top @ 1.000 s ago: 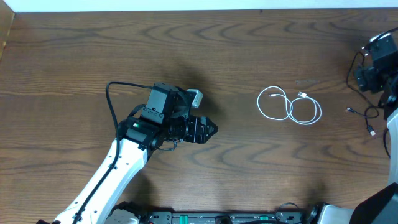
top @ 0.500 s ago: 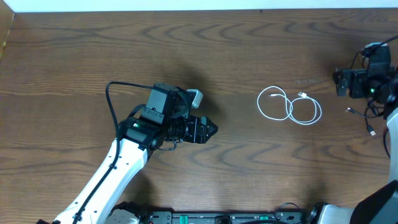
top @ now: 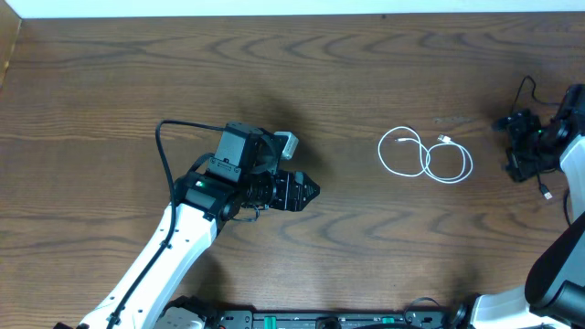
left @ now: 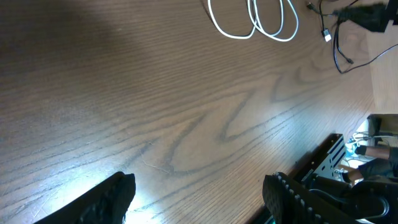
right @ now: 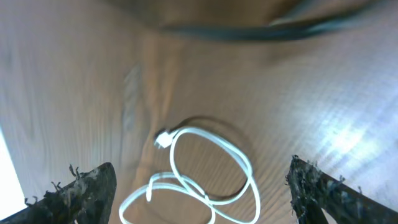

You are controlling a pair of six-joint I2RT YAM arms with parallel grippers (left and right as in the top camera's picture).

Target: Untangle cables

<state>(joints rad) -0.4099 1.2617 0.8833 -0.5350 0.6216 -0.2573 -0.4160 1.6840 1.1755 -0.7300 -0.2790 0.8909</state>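
The right claw (right: 202, 183), jaws wide open, sat nearer the white cable (top: 426, 162), whose loops stretched leftward from it

Bare wooden table (top: 366, 238) stretches between the left claw (top: 315, 191) and the white cable (top: 426, 163)'s 2 loops.

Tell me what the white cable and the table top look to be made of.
White cable: probably a soft plastic or rubber jacket, smooth; it lies in loose curved loops. Table: dark brown wood or wood-look laminate, which one I cannot tell; wavy grain shows, and a bright glare patch suggests a slightly glossy finish.
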